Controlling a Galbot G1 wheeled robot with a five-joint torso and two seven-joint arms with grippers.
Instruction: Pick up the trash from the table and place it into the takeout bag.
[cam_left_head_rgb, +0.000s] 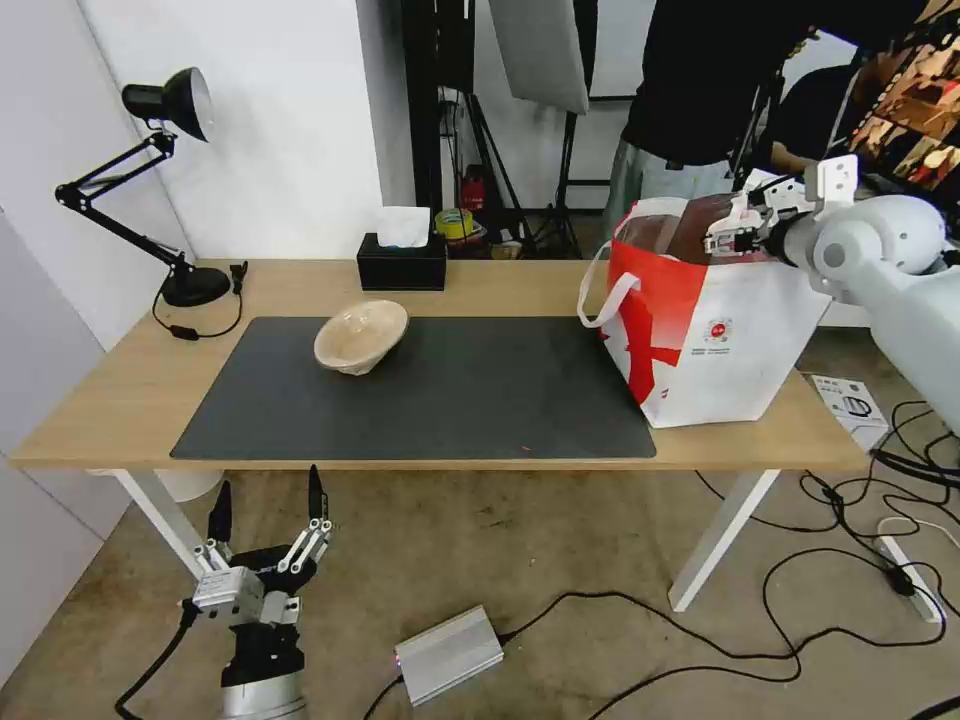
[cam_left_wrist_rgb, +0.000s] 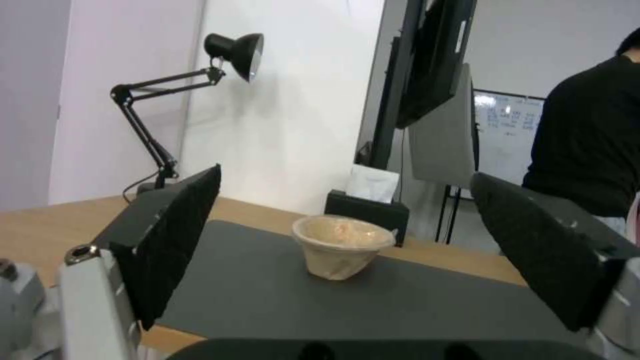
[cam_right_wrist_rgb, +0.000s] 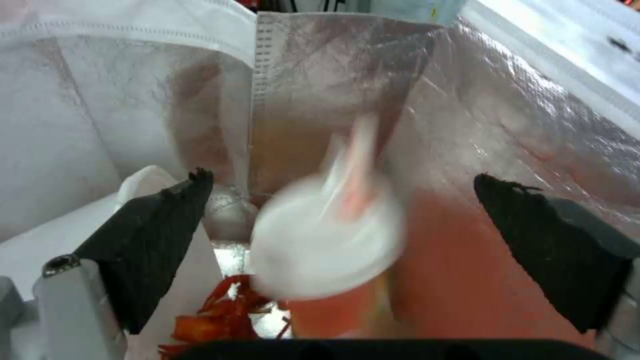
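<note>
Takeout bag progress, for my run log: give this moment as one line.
right end effector: open over takeout bag | drink cup: inside bag | left end effector: open, in front of table | paper-pulp bowl: on mat

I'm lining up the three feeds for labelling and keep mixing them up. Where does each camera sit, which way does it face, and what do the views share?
Head view: high on the robot, looking forward and down at the table; left gripper before the table, right gripper over the takeout bag.
Left wrist view: low at the table edge, facing across the mat between its open jaws at the beige bowl.
Right wrist view: facing down into the bag's foil lining, open jaws framing the red drink cup and crayfish scraps.
Shared: head and left wrist views both show the bowl, lamp and tissue box.
</note>
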